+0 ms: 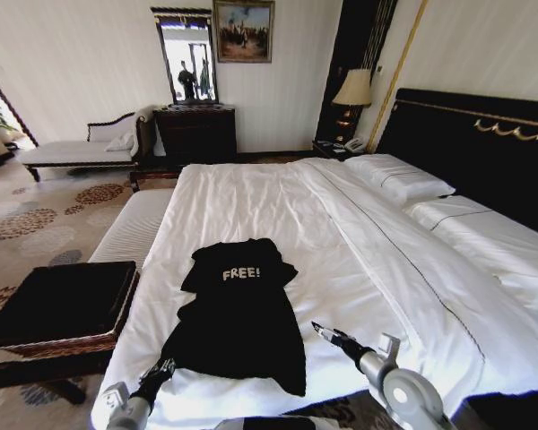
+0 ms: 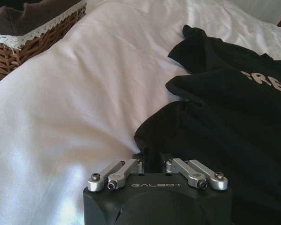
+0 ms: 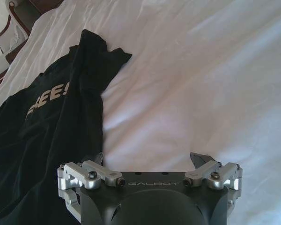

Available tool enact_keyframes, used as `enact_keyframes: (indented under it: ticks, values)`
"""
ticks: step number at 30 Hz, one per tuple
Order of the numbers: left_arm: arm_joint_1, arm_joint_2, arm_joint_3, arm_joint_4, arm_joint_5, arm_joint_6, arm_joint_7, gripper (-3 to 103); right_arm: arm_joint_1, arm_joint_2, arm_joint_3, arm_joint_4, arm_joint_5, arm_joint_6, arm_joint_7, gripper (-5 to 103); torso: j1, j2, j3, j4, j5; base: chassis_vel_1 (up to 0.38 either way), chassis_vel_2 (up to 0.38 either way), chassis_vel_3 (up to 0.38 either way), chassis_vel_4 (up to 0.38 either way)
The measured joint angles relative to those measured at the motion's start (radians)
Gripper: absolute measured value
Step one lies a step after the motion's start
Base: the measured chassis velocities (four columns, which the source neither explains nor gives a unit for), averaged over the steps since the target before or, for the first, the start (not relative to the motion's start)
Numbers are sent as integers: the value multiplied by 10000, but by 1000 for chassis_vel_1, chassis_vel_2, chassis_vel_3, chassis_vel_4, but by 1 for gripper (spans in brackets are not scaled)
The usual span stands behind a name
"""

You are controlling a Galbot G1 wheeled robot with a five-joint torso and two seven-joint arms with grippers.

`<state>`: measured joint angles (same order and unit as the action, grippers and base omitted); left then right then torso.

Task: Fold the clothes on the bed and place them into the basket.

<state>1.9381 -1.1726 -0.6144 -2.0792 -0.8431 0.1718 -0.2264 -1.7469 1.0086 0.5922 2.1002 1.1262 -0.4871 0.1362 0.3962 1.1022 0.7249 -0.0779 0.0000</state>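
The black short-sleeved T-shirt (image 1: 242, 318) with white "FREE!" lettering lies spread at lower centre of the head view, on the white duvet of the big dark-framed bed (image 1: 278, 206). The left tool (image 1: 159, 370), lower left, sits at the shirt's hem corner, seemingly pinched on the cloth. The right tool (image 1: 319, 329) hovers with its fingers spread just beside the opposite edge. I'd say both corners need a level grip before folding. One shirt, one brown wicker basket (image 1: 58, 309), two tools.

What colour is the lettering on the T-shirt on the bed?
White, on the black T-shirt; it reads "FREE!" most clearly in the head view.
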Motion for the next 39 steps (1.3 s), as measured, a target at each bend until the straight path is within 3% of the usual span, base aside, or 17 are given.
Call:
enact_keyframes:
  ticks: [5,28,35,39]
  values:
    - [-71,-235,-3,-24,289,-358,173,1,-525,-323,-51,133,415,-296,-327,100,0,1,-1,0,-1,0,0,0,0]
    - [104,-520,-52,-490,292,-399,208,0,-859,-41,-998,224,683,-998,-588,101,-1,0,-1,0,0,0,0,0,0]
    - [153,-568,-138,-444,265,-400,204,0,-658,30,-1334,-73,593,-1126,-597,90,0,0,-1,0,-1,0,0,0,0]
    - [129,-589,-164,-447,-154,-287,167,0,-639,67,-1350,-23,669,-1204,-638,63,0,0,-1,1,-3,0,0,0,0]
